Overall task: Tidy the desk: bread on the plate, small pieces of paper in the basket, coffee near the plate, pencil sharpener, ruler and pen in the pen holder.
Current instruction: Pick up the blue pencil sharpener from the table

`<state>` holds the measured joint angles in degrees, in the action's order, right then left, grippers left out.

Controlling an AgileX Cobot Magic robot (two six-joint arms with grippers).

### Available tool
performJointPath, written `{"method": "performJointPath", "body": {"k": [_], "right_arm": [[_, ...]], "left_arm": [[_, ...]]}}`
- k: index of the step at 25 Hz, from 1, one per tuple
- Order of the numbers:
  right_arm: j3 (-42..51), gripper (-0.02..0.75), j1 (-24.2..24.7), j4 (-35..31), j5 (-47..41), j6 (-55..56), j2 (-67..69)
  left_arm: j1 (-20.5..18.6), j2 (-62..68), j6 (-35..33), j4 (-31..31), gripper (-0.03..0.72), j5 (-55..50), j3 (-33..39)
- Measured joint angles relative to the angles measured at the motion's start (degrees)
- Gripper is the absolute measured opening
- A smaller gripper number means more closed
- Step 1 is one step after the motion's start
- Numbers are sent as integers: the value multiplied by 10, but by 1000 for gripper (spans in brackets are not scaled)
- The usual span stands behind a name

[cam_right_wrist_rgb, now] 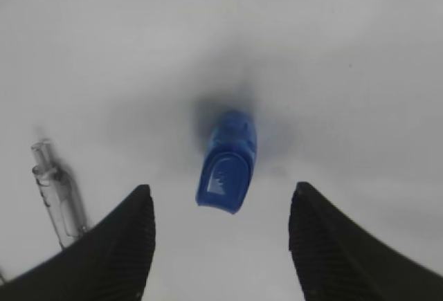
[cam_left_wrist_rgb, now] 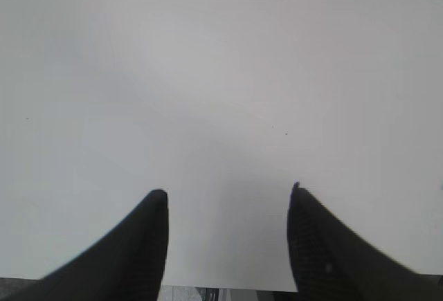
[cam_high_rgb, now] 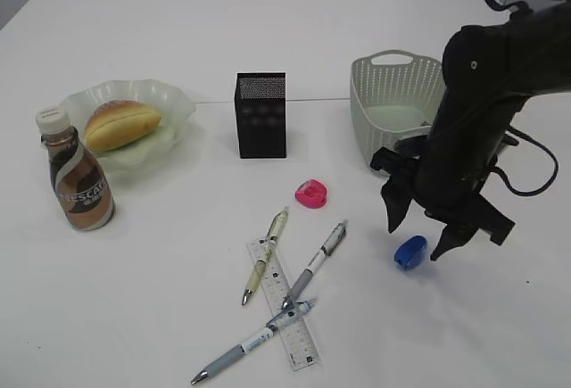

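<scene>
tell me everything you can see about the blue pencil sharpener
The blue pencil sharpener is a small, glossy plastic piece with a rounded body and one flatter, wider end bearing a pale mark. It lies on its side on the white desk, right of the pens and in front of the basket. Nothing touches it: the right pincer hovers above with its jaws open on either side of it.

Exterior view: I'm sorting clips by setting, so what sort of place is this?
Probably a staged desk: a white desk with pens, a ruler, a mesh pen holder and a snack plate.
</scene>
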<state>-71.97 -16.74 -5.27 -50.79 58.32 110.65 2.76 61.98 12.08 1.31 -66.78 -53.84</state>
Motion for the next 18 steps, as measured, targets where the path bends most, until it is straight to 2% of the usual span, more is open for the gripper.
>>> {"method": "performJointPath", "body": {"k": [4, 18], "right_arm": [[0, 452, 0, 0, 6, 1, 5], [0, 451, 0, -5, 31, 11, 38]], "left_arm": [[0, 0, -1, 0, 417, -1, 0], [0, 0, -1, 0, 383, -10, 0]]}}
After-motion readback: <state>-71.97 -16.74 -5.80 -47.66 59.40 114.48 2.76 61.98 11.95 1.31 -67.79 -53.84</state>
